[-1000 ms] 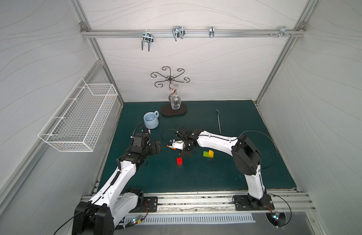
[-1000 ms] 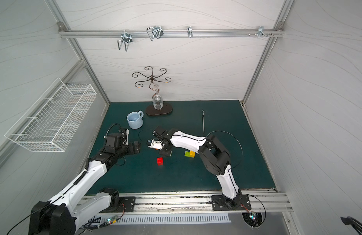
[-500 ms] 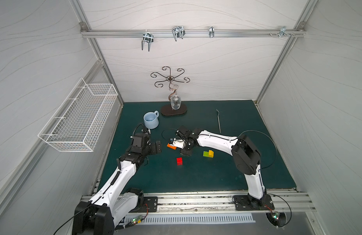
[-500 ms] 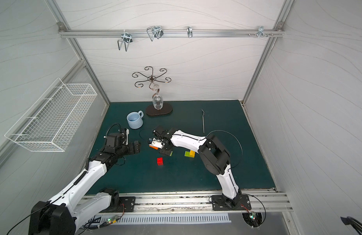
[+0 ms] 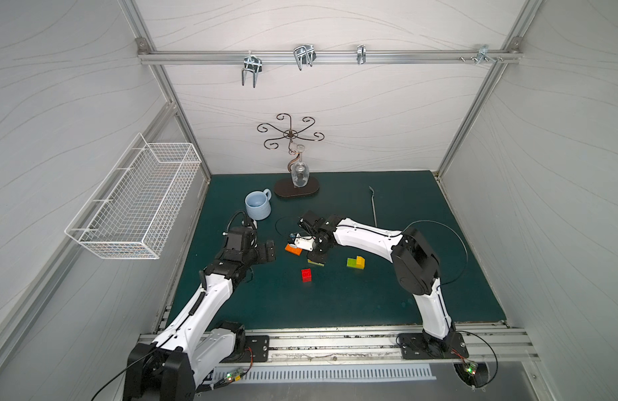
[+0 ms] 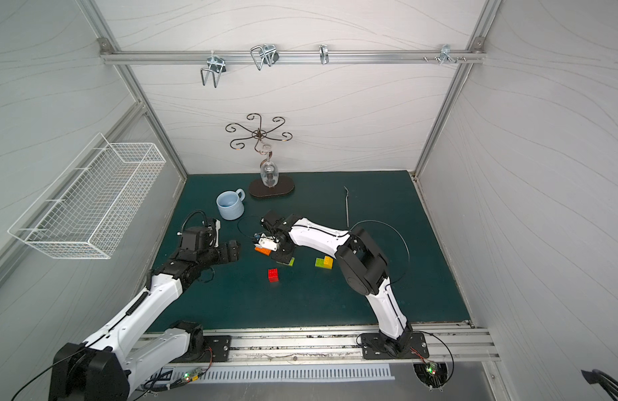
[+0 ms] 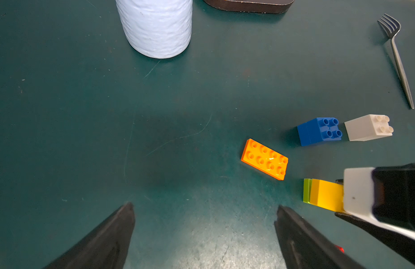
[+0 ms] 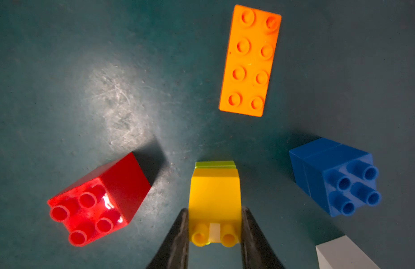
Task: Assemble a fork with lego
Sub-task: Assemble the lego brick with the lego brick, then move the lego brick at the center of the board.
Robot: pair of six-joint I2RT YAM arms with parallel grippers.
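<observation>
Firmly pinching a small yellow plastic brick between right gripper fingers, flat orange plate beyond their tips; holding left gripper fingers spread.

Both top views: high above front edge, looking down over whole worktop. Wrist views: close, low over worktop, both catching orange brick, blue brick.

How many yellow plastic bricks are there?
2. One yellow plastic brick is gripped in the right claw, stuck to a lime green brick; the second yellow brick sits next to a second lime green brick. Arms might hide more.
</observation>
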